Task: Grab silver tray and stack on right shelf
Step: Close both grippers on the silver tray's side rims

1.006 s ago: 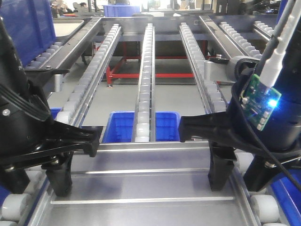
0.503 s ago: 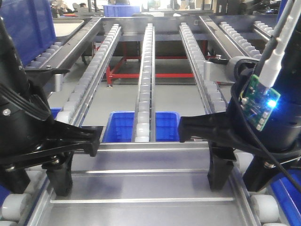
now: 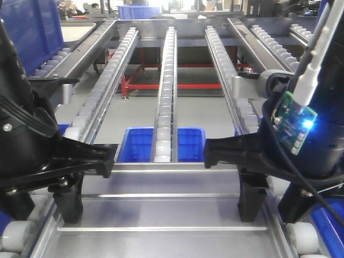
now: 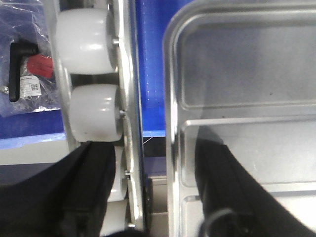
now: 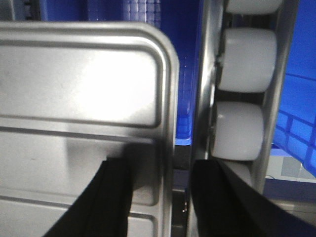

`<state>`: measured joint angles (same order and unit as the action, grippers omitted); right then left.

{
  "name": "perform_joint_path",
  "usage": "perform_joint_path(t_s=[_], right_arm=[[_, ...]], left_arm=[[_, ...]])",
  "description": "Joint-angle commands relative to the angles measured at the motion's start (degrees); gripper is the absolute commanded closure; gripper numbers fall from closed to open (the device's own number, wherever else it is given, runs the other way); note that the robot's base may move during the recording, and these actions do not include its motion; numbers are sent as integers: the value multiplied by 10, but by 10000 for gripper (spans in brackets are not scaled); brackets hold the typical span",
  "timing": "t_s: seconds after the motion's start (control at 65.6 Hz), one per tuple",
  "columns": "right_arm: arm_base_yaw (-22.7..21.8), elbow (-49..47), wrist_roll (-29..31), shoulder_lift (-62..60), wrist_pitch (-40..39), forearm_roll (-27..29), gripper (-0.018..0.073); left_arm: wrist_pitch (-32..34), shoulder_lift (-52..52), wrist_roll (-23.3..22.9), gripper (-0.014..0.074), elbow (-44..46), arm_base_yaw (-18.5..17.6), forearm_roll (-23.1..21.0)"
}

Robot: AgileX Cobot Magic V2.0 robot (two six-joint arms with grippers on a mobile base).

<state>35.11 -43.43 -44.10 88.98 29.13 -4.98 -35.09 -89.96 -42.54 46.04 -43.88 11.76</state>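
A: Two claws down at once. Where do we stand on the silver tray (image 3: 161, 212)?

B: We are at the grab itself. The tray lies flat on the white rollers (image 4: 91, 74) at the near end of the rack right in front of us, above a blue bin (image 3: 138, 144).

A: And the left claw (image 4: 155, 197)?

B: Spread wide, straddling the tray's left rim: one finger (image 4: 232, 197) inside over the floor, the other outside by the rollers. We see a gap on either side of the rim, so it has hold of nothing.

A: Same with the right claw (image 5: 165, 197)?

B: Same picture, mirrored — parted jaws either side of the right rim, no pinch yet.

A: So what does the next move ask of us?

B: By our reckoning, both should close on the rims together, then lift level so the tray does not tilt or slip out of one side. After that it has to go over to the right shelf — which we cannot pick out with certainty from these views.
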Motion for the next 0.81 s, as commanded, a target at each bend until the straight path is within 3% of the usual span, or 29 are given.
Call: perform_joint_path(t_s=[0.0, 0.548, 0.67, 0.792], right_arm=[[-1, -15, 5, -8, -11, -7, 157], [-1, -15, 5, -7, -11, -7, 157], [-1, -15, 5, -7, -8, -7, 192], [-1, -15, 5, -7, 12, -7, 410]], left_arm=[[9, 18, -3, 319, 15, -5, 4], [9, 18, -3, 345, 15, -5, 4], [9, 18, -3, 449, 15, -5, 4], [9, 18, -3, 651, 15, -5, 4]])
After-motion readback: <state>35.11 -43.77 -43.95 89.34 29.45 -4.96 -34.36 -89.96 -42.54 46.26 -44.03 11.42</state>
